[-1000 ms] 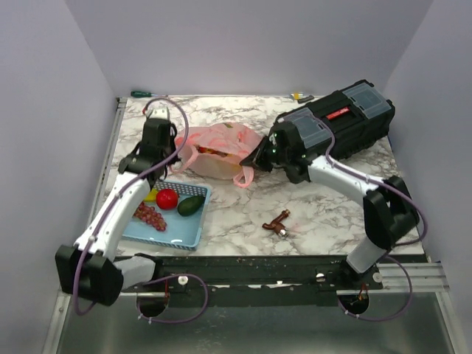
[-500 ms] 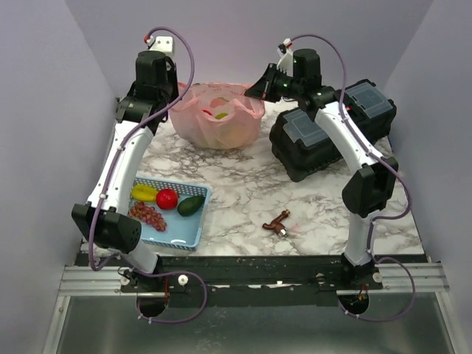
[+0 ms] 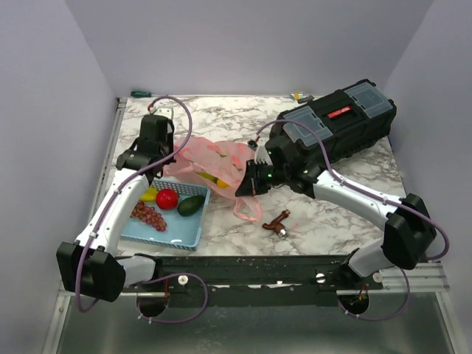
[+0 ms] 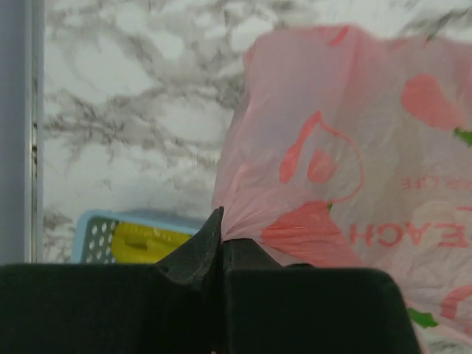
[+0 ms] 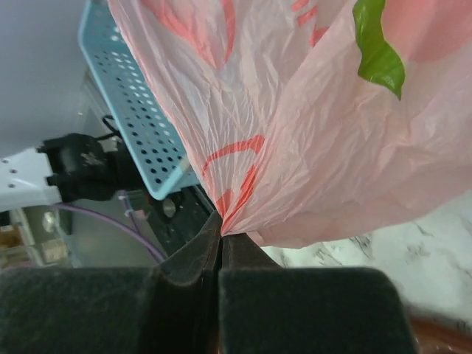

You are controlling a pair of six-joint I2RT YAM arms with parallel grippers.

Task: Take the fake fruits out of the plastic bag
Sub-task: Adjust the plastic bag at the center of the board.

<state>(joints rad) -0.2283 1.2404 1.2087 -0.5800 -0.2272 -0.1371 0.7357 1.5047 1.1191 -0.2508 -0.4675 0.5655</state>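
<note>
The pink plastic bag (image 3: pixel 218 158) lies slumped on the marble just behind the blue basket (image 3: pixel 188 234), one loop handle trailing toward the front. A yellow and an orange fake fruit (image 3: pixel 212 178) show at its lower edge; the rest of its contents are hidden. My left gripper (image 3: pixel 172 158) is shut on the bag's left edge, a pinch of pink film (image 4: pixel 346 162) between its jaws (image 4: pixel 221 234). My right gripper (image 3: pixel 248 181) is shut on the bag's right edge (image 5: pixel 310 110), film bunched at its tips (image 5: pixel 222 227). A red apple (image 3: pixel 167 198) lies in the basket.
The basket also holds a yellow fruit (image 3: pixel 150 194), a dark avocado (image 3: pixel 191 204) and purple grapes (image 3: pixel 150 216). A black toolbox (image 3: pixel 335 129) fills the back right. A small brown object (image 3: pixel 278 223) lies at front centre. A green screwdriver (image 3: pixel 141 94) rests at the back edge.
Half a second ago both arms held the bag high at the back. They have since come down and forward, and the bag now sags next to the basket.
</note>
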